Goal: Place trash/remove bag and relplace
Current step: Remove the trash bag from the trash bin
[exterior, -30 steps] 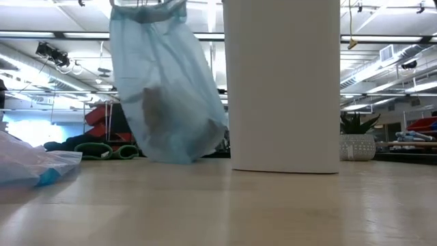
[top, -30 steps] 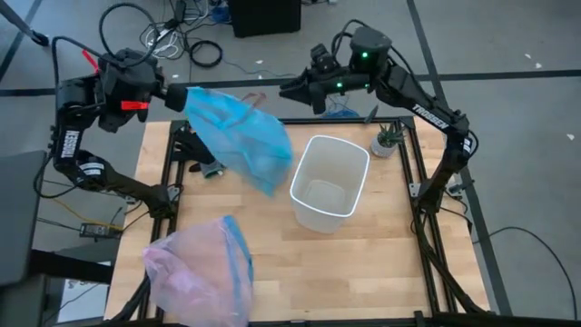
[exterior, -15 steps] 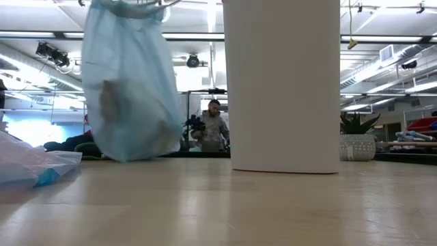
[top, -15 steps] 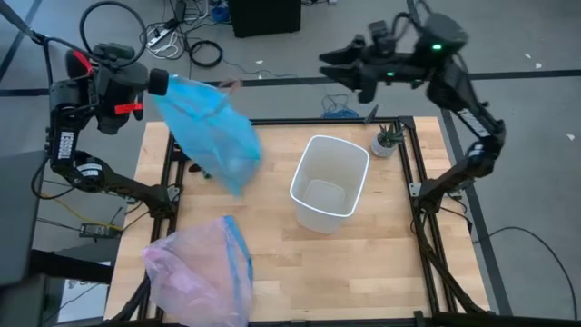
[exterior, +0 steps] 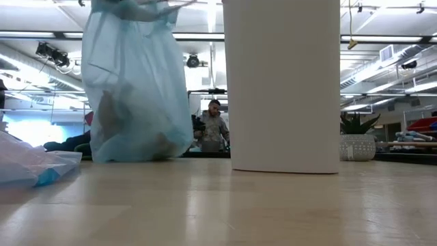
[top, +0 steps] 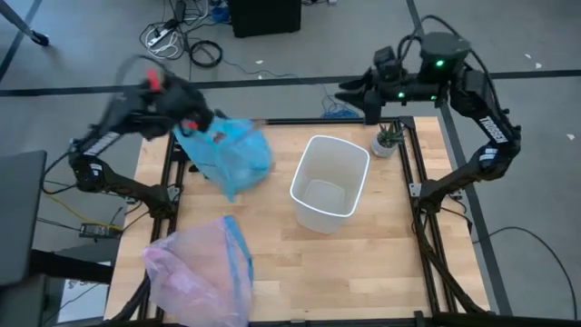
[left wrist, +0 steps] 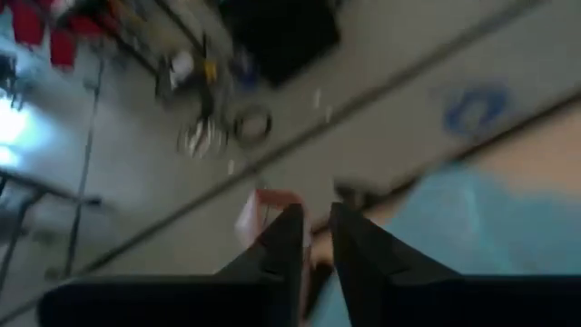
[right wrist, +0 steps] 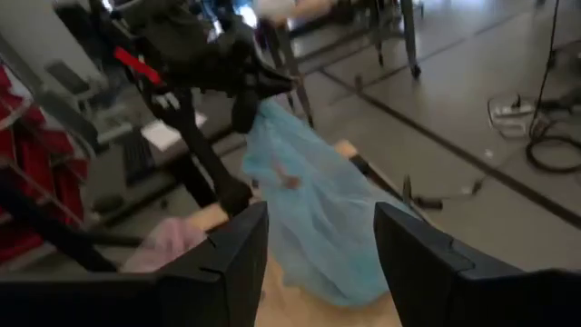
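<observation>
The light-blue bag (top: 231, 154) hangs from my left gripper (top: 200, 123) over the table's far left part. In the low view the bag (exterior: 136, 82) reaches down to the table top, and trash (exterior: 107, 113) shows through it as darker clumps. My left gripper (left wrist: 318, 238) is just opening at the bag's top. My right gripper (top: 352, 91) is open, held high over the far edge beyond the white bin (top: 329, 182), touching nothing. From the right wrist view the bag (right wrist: 309, 209) shows between its spread fingers, farther off. My left gripper is just opening at the gathered top (top: 211, 130) of the blue bag, with a small gap between the two fingers, coming from the table's far left. The bag hangs below the fingers, bunched, with its bottom (exterior: 136, 157) down at the table top. Blur hides how many layers are held.
The white bin (exterior: 283, 85) stands upright near the table's middle. A pale pink bag with a blue band (top: 200, 272) lies at the near left corner. A small potted plant (top: 388, 138) stands at the far right corner. A person (exterior: 213, 128) shows in the room behind.
My left gripper swung toward the far left, then came back right and down over the table's far left part. The blue bag went with it, sank, and now bunches up with its bottom at the table. My right gripper drew away toward the table's right.
</observation>
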You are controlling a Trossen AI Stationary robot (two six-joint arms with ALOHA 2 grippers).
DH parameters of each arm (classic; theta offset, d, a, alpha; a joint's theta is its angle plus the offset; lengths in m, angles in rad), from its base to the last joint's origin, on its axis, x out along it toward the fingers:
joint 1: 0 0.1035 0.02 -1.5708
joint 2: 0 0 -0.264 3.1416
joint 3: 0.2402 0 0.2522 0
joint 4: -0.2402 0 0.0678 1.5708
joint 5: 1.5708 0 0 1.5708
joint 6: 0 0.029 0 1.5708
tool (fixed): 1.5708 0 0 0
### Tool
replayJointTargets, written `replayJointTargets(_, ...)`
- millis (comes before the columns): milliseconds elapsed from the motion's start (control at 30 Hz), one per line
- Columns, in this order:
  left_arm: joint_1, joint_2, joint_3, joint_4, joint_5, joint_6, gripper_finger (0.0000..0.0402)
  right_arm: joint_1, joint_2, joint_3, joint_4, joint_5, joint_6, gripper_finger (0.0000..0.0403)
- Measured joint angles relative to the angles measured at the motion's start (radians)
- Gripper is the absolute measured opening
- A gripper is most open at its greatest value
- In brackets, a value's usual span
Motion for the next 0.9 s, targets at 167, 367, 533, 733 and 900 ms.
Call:
replayJointTargets(167,0.015,-0.002,-0.330,-0.001,0.090,-0.145,0.0111,0.041,0.020,-0.001,-0.017,0.014,-0.026,0.0180)
replayJointTargets(367,0.016,-0.003,-0.680,0.004,0.169,-0.352,0.0133,0.053,0.024,-0.001,-0.021,0.032,-0.049,0.0166)
replayJointTargets(533,0.017,-0.005,-0.842,-0.002,0.223,-0.464,0.0135,0.053,0.024,-0.001,-0.020,0.032,-0.067,0.0159)
replayJointTargets(733,0.015,-0.040,-0.815,-0.003,0.197,-0.528,0.0135,0.053,0.024,-0.001,-0.017,0.032,-0.084,0.0157)
replayJointTargets(900,0.031,-0.143,-0.731,-0.002,0.065,-0.559,0.0136,0.053,0.018,-0.001,-0.017,0.025,-0.101,0.0155)
